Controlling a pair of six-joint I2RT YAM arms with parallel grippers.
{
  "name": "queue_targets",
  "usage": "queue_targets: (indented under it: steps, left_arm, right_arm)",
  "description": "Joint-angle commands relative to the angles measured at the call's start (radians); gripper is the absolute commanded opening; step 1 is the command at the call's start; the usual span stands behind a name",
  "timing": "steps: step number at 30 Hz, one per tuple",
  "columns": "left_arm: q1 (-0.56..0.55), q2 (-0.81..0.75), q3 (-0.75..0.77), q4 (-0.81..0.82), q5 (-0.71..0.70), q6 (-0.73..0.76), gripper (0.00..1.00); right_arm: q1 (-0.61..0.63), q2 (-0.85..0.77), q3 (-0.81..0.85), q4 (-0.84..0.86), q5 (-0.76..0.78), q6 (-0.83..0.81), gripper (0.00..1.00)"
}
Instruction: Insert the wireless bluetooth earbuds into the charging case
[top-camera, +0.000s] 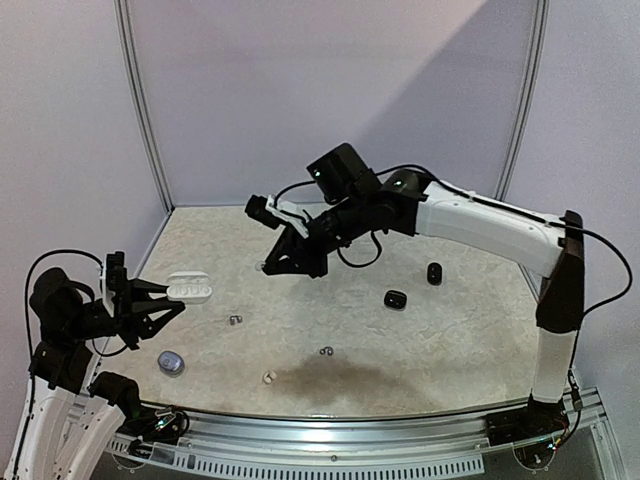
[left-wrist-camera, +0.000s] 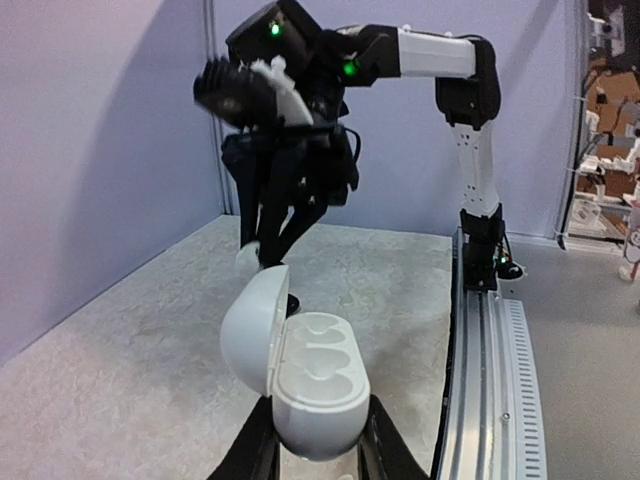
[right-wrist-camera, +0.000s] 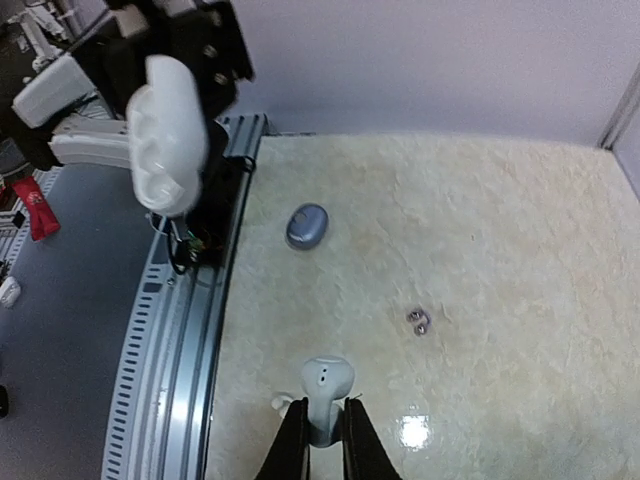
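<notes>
Right fingers (right-wrist-camera: 292, 445): pinching the white earbud (right-wrist-camera: 326, 385).
Left fingers (left-wrist-camera: 258, 450): clamped on the open white charging case (left-wrist-camera: 312, 390).
Your heading: in the top view, the case lies lower left of the earbud.

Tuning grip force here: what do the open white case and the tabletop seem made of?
The open white case looks like hard moulded plastic, glossy: soft highlights on its lid and wells. The tabletop looks like beige marbled laminate or vinyl, semi-gloss: a glare spot shows in the right wrist view; which one is unclear.
</notes>
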Motion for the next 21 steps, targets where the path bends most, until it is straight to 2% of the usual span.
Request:
queue_targets:
  steps: [1,9,21]
  left_arm:
    - [-0.031,0.012,0.055,-0.086,0.087,0.137,0.0]
    - [-0.091,0.029,0.092,-0.215,0.106,0.294,0.0]
    - [-0.127,0.039,0.09,-0.202,0.097,0.272,0.0]
  right_arm:
    - [0.076,-0.108,-0.009,0.009,-0.077,-0.074,0.0]
    - [0.194,-0.134,0.037,-0.013,-0.044,-0.148,0.0]
    - [0.245,-0.059,0.139,-0.026,-0.026,-0.186,0.0]
